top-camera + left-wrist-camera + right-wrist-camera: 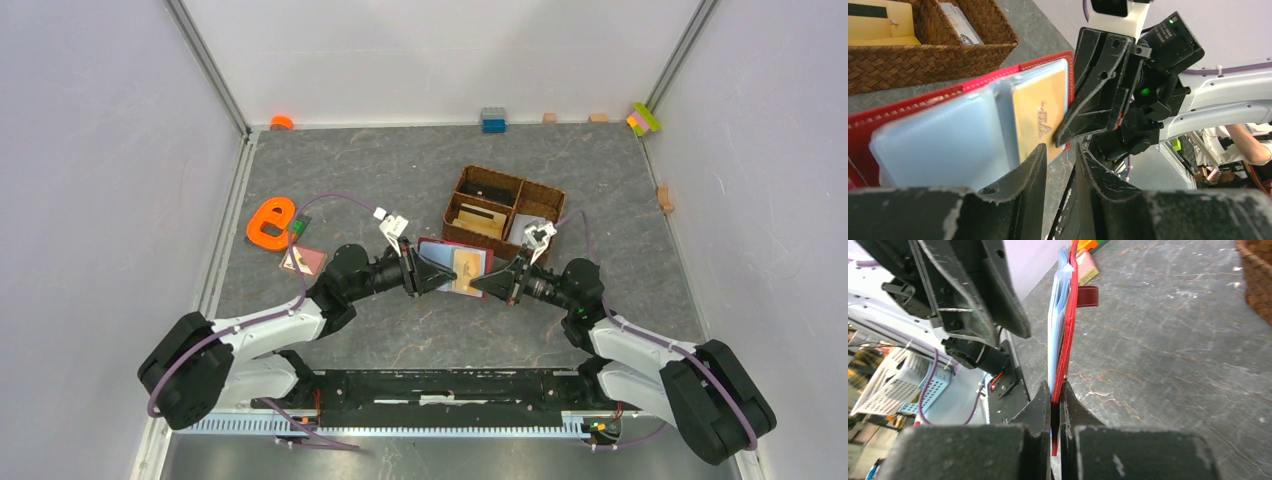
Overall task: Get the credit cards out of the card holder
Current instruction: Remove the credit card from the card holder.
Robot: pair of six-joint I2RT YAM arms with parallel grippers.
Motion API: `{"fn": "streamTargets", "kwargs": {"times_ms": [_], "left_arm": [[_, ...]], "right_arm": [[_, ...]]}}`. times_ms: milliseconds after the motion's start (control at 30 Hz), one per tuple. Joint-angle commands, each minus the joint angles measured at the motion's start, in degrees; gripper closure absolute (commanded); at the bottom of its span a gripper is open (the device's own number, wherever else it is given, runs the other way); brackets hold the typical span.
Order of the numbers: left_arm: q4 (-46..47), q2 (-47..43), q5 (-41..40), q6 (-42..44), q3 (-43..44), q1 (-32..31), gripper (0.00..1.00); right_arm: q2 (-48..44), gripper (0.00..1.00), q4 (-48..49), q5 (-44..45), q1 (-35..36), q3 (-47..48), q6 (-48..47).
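The dark red card holder [430, 245] is held inner face up above the table between both arms. A light blue card [943, 145] and an orange-tan card [1035, 107] lie against its inner face. My right gripper [1055, 387] is shut on the holder's near edge [1070, 315], with the orange-tan card's edge [1054, 330] also between the fingers. My left gripper [1060, 152] stands just below the orange-tan card's lower edge; its jaws are a narrow gap apart with only table showing between them. In the top view the left gripper [415, 272] and right gripper [492, 283] face each other across the holder.
A brown wicker compartment basket [540, 195] stands just behind the holder, with tan cards in it [480, 218]; its wall shows in the left wrist view [923, 55]. An orange object [270, 222] and a small pink piece [303, 261] lie at the left. Small blocks [493, 120] line the back wall.
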Motion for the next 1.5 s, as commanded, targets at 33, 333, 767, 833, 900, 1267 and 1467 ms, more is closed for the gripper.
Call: {"fn": "streamTargets", "kwargs": {"times_ms": [33,333,767,833,900,1267,1467], "left_arm": [[0.56,0.12,-1.43,2.22,1.24,0.08,0.65],[-3.34,-0.22,-4.33,1.45,1.72,1.01,0.56],[10.65,2.95,7.72,-2.2,0.46,1.36,0.7],[15.12,2.4,9.56,-2.96,-0.61,1.36,0.72],[16.66,1.93,11.02,-3.2,-0.87,1.36,0.74],[22.69,4.8,14.91,-6.11,-0.76,1.36,0.98],[13.47,1.61,9.62,-2.13,-0.57,1.34,0.98]], "right_arm": [[1.46,1.0,8.76,-3.63,1.57,2.62,1.91],[0.82,1.0,8.14,-3.61,2.57,3.09,0.89],[1.47,1.0,8.65,-4.11,2.92,3.23,0.94],[1.67,0.99,8.71,-4.2,2.88,3.27,1.03],[1.98,0.96,9.14,-4.35,2.87,3.25,1.37],[1.53,0.74,10.13,-4.17,2.78,2.8,1.86],[-0.04,0.88,8.85,-3.01,2.51,2.47,0.96]]}}
